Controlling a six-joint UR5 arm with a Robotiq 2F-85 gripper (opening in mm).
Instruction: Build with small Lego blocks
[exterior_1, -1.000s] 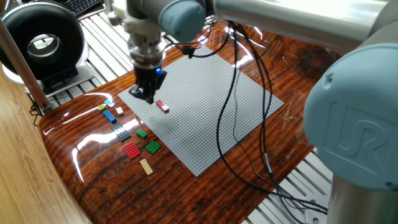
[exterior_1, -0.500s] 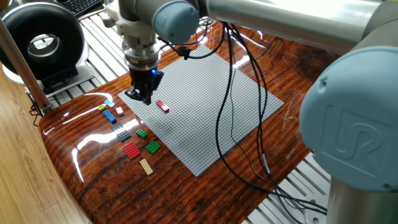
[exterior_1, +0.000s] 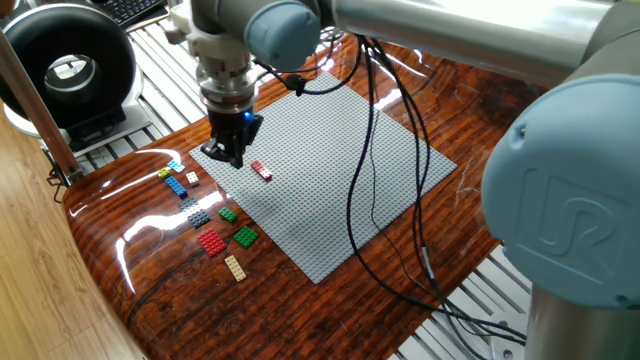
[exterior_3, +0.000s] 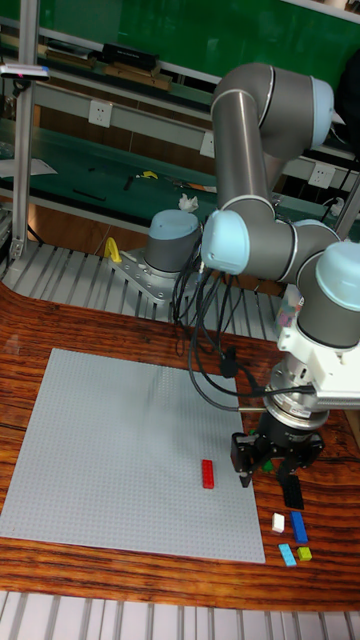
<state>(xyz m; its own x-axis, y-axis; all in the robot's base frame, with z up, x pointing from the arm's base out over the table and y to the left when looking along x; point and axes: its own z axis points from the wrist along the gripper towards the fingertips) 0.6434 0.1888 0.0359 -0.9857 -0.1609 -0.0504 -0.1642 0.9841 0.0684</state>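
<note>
One red Lego block (exterior_1: 261, 171) sits on the grey baseplate (exterior_1: 330, 170) near its left corner; the tall fixed view shows the same red block (exterior_3: 208, 473). My gripper (exterior_1: 233, 158) hangs just left of it over the plate's edge, open, its fingers (exterior_3: 243, 462) spread apart in the tall fixed view, where the gripper (exterior_3: 270, 485) stands right of the brick. Loose small Lego blocks lie on the wood beside the plate: blue (exterior_1: 177, 186), grey (exterior_1: 197, 213), green (exterior_1: 245, 236), red (exterior_1: 211, 242), tan (exterior_1: 234, 267), yellow-green (exterior_1: 165, 173).
A black round device (exterior_1: 65, 70) stands at the back left on metal slats. Black cables (exterior_1: 375, 190) trail from the arm across the baseplate to the right front. A large joint of the arm fills the right side.
Over the last second the gripper shifted slightly left, away from the red block on the plate. It has kept moving in the last half second.
</note>
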